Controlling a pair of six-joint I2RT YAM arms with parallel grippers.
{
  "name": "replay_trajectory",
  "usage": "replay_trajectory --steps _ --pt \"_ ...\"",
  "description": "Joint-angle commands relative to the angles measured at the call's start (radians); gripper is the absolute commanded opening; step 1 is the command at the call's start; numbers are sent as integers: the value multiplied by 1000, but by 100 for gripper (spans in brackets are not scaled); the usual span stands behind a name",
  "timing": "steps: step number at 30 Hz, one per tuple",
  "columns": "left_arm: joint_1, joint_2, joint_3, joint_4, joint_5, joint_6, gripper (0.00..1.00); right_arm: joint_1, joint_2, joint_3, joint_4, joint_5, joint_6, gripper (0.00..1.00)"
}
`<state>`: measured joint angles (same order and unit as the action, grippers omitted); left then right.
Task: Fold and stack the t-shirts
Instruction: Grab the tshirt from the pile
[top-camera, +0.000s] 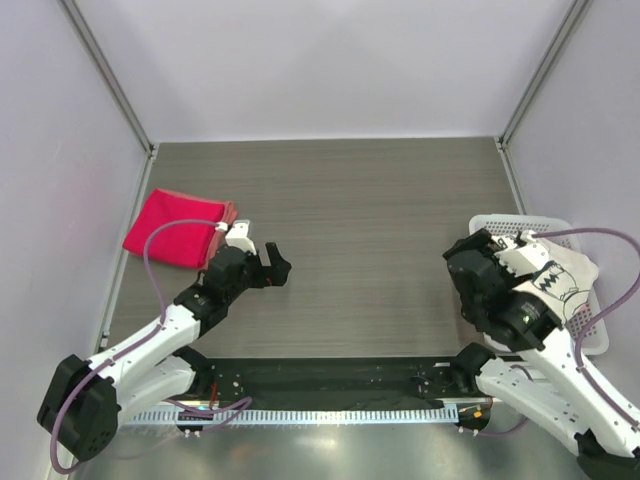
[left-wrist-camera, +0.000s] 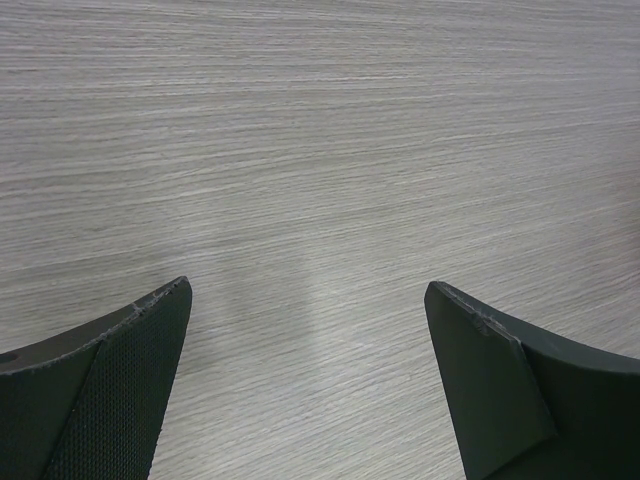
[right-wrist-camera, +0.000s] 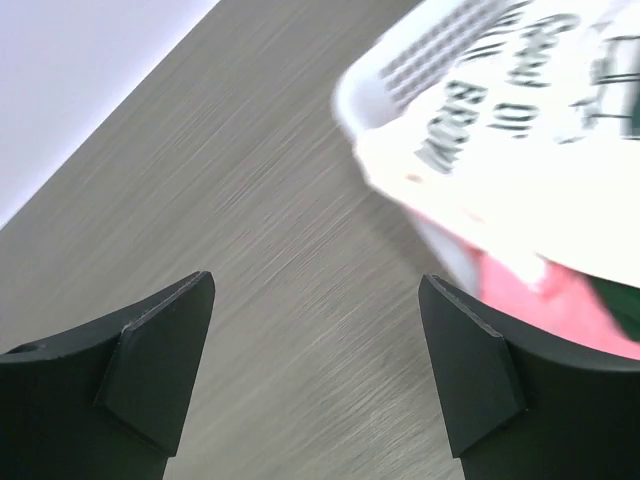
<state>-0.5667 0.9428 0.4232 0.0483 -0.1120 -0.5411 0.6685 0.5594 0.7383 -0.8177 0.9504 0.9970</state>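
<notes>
step: one shirt looks done. The magenta-red shirt lies as a flat folded square at upper left of the top view, so I'd say the next one comes out of the basket at the right edge
next move: right gripper has to clear the rim and pinch the cream-white shirt heaped on top
left gripper: fingers spread wide, nothing between them, just bare table
right gripper: fingers spread too, empty, near the basket
materials: floppy cloth with black lettering, pink shirt peeking out underneath, stiff white plastic lattice, matte wood grain

grey table carries folded red t-shirt (left) and white basket
</notes>
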Motion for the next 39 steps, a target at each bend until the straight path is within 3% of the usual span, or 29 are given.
replay_trajectory --steps 1,5,7,8,11,12,13,15,16,19,23,29,30,33,34,36,39 --pt "2 -1 9 36 2 13 99 -6 170 160 -470 292 387 89" --pt "1 -4 8 30 2 13 100 -23 227 249 -499 315 376 88" --pt "2 -6 6 30 2 13 100 -44 243 274 -440 301 301 86" --pt "1 -6 8 28 2 13 100 -59 266 294 -398 280 167 84" --pt "2 -2 8 30 5 12 99 -228 344 308 -133 89 -102 84" --pt "2 1 9 28 6 12 100 -297 367 308 -94 -74 -159 84" --pt "2 2 11 28 8 12 100 -452 390 312 -77 -143 -182 82" --pt "2 4 9 24 8 12 100 -570 398 294 7 -275 -274 81" --pt "2 1 11 22 5 12 100 -686 392 282 40 -394 -293 81" --pt "2 4 11 28 3 12 99 -818 444 253 143 -653 -353 80" --pt "2 22 19 27 5 13 99 -874 530 234 227 -795 -377 80" --pt "2 19 20 21 -2 15 99 -892 606 207 293 -850 -377 75" --pt "2 19 22 21 -2 15 99 -896 617 201 304 -869 -379 72" --pt "1 19 20 18 -2 15 99 -899 637 170 342 -889 -360 33" --pt "2 17 23 16 -2 16 100 -900 637 164 345 -886 -354 12" --pt "1 11 19 15 -3 17 100 -900 619 161 347 -881 -351 3" --pt "2 8 17 15 -6 17 99 -899 542 193 313 -834 -362 1"
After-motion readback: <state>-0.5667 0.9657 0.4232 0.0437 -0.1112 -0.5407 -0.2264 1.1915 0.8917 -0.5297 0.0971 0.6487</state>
